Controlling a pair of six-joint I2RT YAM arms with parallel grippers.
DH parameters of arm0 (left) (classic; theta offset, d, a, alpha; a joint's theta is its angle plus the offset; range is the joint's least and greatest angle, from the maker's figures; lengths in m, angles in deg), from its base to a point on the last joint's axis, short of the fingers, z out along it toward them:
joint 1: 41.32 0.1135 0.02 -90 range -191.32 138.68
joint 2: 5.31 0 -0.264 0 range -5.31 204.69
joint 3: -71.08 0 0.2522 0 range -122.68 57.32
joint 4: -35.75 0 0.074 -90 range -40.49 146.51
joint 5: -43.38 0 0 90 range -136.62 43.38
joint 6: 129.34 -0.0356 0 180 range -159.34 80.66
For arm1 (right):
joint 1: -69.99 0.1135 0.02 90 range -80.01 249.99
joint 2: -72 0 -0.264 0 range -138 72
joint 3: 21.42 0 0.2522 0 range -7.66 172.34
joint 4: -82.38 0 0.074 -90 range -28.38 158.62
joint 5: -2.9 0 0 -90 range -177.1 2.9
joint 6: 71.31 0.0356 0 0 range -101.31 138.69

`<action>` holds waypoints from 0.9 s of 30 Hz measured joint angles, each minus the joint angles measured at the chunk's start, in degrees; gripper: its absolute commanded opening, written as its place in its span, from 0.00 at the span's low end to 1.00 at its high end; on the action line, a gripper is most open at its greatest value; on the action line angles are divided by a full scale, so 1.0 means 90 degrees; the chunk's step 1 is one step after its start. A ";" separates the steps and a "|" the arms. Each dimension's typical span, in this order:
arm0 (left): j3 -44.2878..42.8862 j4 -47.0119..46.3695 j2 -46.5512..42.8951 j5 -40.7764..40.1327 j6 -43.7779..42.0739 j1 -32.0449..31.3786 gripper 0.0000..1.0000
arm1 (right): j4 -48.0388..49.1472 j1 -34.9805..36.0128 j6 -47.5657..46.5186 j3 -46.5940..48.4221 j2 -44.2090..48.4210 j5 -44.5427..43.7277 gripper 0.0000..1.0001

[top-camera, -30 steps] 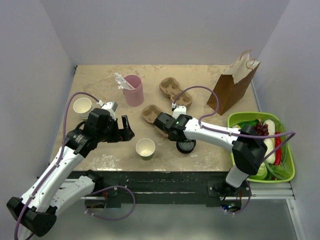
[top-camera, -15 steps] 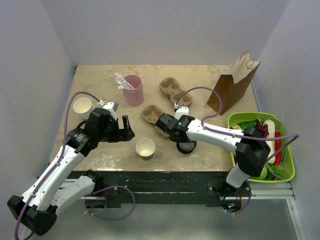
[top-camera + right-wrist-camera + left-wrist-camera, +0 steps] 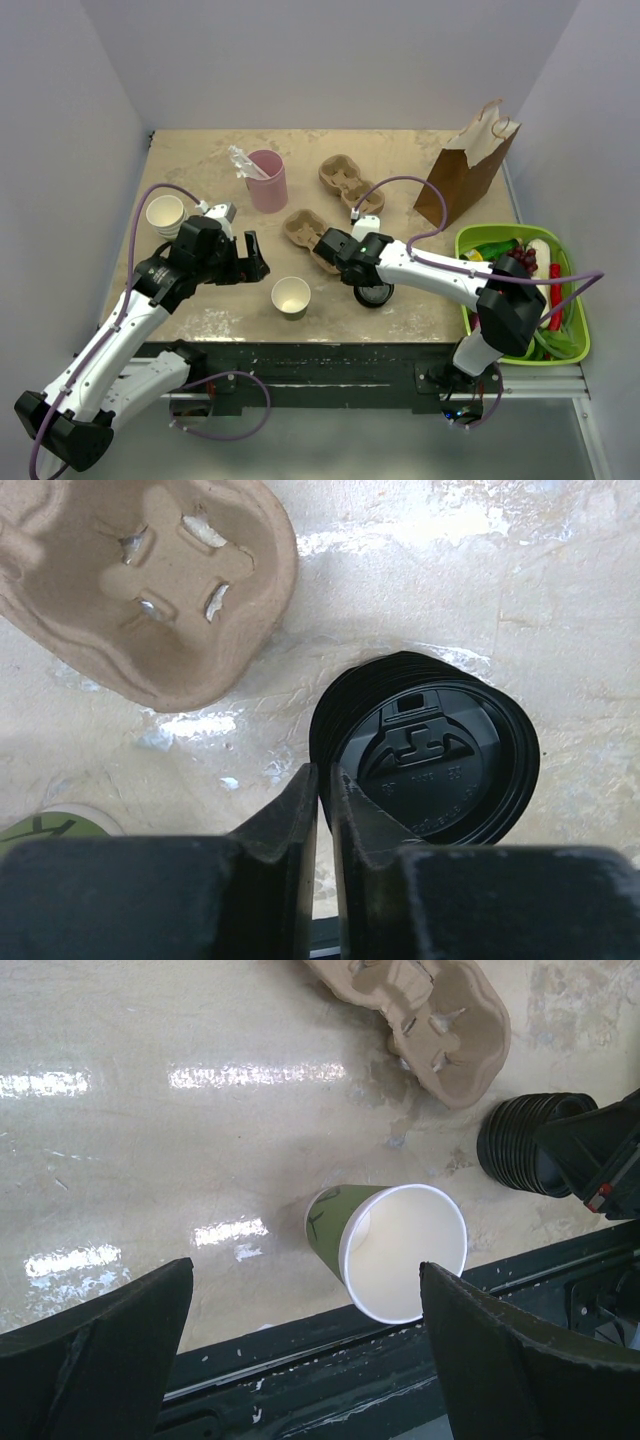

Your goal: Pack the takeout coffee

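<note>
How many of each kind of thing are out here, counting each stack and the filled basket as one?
Cup carriers: 2
Loose paper cup: 1
Paper cup stack: 1
Black lid stack: 1
Pink tumbler: 1
Paper bag: 1
Green basket: 1
Total: 8

The worktop (image 3: 200,150) carries two pulp cup carriers: the far carrier (image 3: 345,178) toward the far edge and the near carrier (image 3: 298,228) around the middle. There is one pink tumbler (image 3: 268,180) holding white pieces too small to count. One open green-sided paper cup (image 3: 291,296) stands by the near edge, and one stack of paper cups (image 3: 165,213) by the left edge. There is also one stack of black lids (image 3: 425,745), several deep, and one brown paper bag (image 3: 468,170). One green basket (image 3: 575,350) at the right edge holds produce too jumbled to count.
</note>
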 measured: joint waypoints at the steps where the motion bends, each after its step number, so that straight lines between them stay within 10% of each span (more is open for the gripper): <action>1: 0.0000 0.0000 0.0000 0.0000 0.0000 0.0000 1.00 | 0.0017 0.0000 0.0000 -0.0010 0.0000 0.0000 0.11; 27: 0.0000 0.0029 -0.0090 0.0007 0.0000 0.0000 1.00 | 0.0114 0.0000 0.0061 -0.0185 0.0306 -0.0002 0.00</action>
